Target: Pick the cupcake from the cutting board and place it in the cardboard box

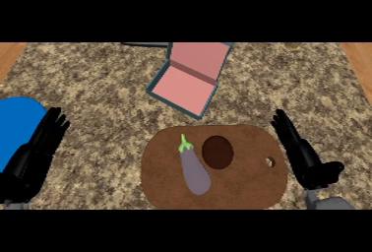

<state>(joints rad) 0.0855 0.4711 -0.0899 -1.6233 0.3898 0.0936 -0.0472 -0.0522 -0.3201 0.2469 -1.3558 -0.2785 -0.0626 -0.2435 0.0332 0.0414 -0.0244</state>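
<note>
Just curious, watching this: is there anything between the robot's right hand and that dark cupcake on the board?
In the head view, only bare cutting board lies between the right hand and the cupcake. The eggplant sits on the cupcake's other side.

Speckled stone counter (94, 93), matt wooden cutting board (247, 192)

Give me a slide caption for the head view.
Open hands flank cutting board holding cupcake and eggplant.

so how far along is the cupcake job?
Nothing done yet. The cupcake sits on the cutting board beside an eggplant. Left hand and right hand are open, holding nothing. Left: grasp, carry, place in the box.
</note>
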